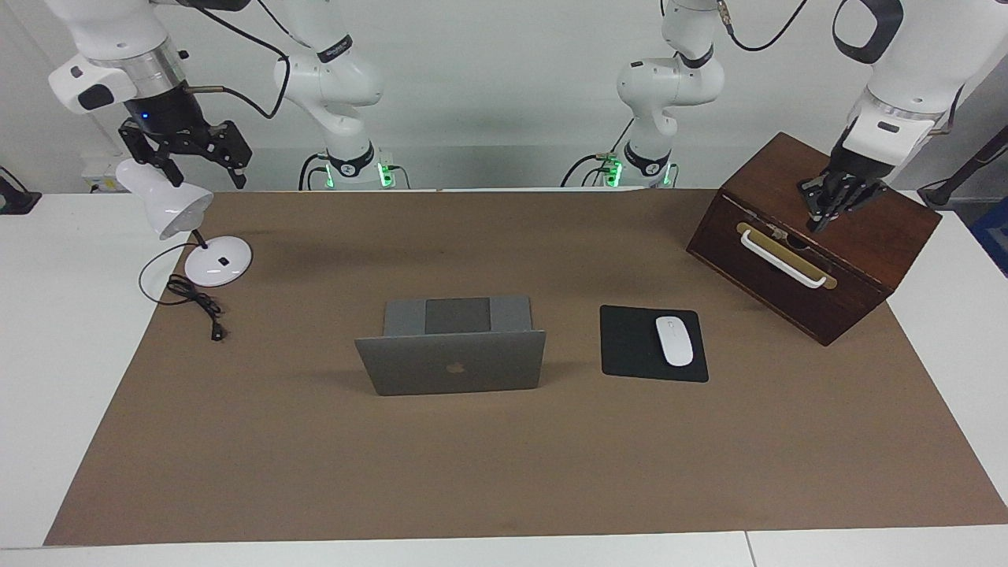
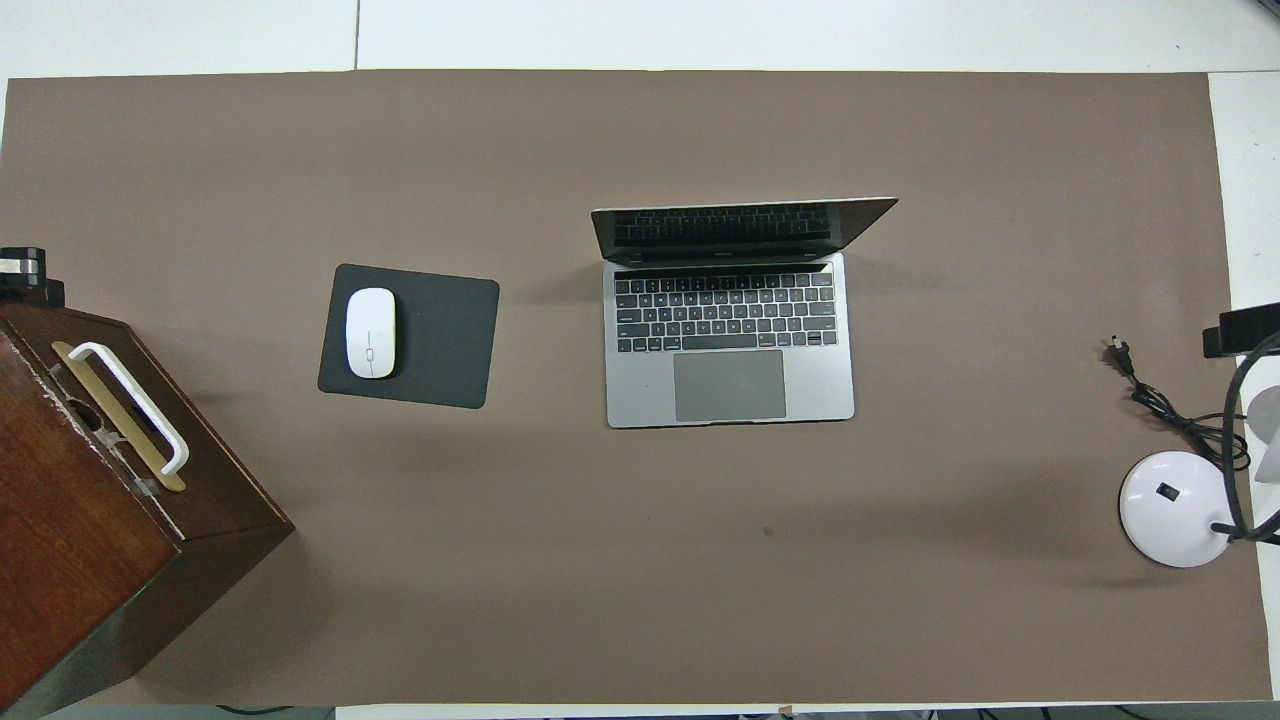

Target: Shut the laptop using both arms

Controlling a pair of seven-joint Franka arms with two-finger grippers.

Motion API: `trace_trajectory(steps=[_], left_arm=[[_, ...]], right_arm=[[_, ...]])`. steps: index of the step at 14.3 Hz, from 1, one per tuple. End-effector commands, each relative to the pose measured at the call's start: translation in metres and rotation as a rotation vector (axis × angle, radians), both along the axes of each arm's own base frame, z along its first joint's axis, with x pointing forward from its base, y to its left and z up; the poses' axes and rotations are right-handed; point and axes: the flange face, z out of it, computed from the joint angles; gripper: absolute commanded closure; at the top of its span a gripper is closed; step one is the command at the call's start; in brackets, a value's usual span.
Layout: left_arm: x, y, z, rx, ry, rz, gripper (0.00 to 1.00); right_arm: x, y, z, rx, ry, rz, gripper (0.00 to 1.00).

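The silver-grey laptop stands open in the middle of the brown mat, its lid with the apple logo upright and its keyboard toward the robots. My left gripper hangs over the top of the wooden box, shut on nothing, its fingertips together. Over the lamp head at the right arm's end, my right gripper is open and empty. Both grippers are well away from the laptop.
A dark wooden box with a white handle sits at the left arm's end. Beside the laptop lies a black mouse pad with a white mouse. A white desk lamp and its cable stand at the right arm's end.
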Motion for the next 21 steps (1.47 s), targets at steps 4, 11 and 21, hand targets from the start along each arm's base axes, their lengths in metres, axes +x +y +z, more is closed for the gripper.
trace_trajectory(steps=[4,11,21], left_arm=[[-0.01,0.0,0.003,-0.002,-0.022,0.005,1.0],[-0.004,-0.013,0.003,-0.069,-0.072,0.009,1.0],[-0.021,-0.067,-0.046,-0.126,-0.162,-0.058,1.0]], right_arm=[[-0.005,-0.003,0.005,0.008,-0.013,0.016,0.0],[-0.004,-0.003,0.004,0.006,-0.016,0.017,0.0],[-0.003,-0.005,0.005,0.005,-0.024,0.014,0.0]])
